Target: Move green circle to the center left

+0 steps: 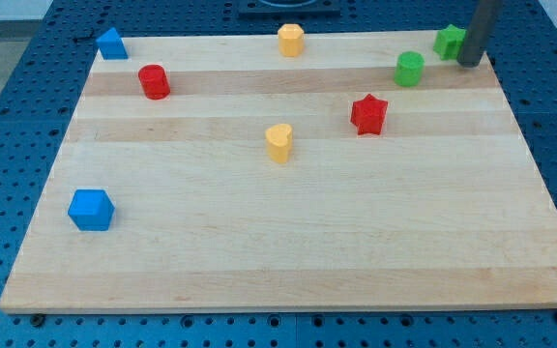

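The green circle (410,69) is a short green cylinder standing near the view's top right of the wooden board (288,261). My tip (469,64) is at the board's top right edge, a short way to the right of the green circle and not touching it. A second green block (449,42), star-like in shape, sits just left of the rod, near the top right corner.
A red star (368,114) lies below-left of the green circle. A yellow heart (278,142) is near the middle. A yellow hexagon (290,41) is at top centre. A red cylinder (154,82) and a blue block (111,43) are top left. A blue cube (91,210) is at left.
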Robot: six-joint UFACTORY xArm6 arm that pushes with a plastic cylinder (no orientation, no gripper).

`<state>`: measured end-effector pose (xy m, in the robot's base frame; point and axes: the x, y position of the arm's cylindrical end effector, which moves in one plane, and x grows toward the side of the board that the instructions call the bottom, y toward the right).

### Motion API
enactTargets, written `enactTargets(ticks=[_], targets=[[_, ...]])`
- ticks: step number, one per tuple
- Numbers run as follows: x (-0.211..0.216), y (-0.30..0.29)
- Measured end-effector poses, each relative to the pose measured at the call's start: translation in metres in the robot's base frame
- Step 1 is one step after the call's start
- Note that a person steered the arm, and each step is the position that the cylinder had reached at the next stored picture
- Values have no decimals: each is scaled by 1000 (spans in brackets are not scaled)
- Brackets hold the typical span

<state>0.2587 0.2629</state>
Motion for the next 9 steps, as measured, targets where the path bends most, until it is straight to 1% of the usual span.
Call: enactTargets(ticks=[2, 3, 4, 6, 7, 9], targets=[[-12, 0], [19, 0], [35, 0], [34, 0], [28, -10], [11, -62]])
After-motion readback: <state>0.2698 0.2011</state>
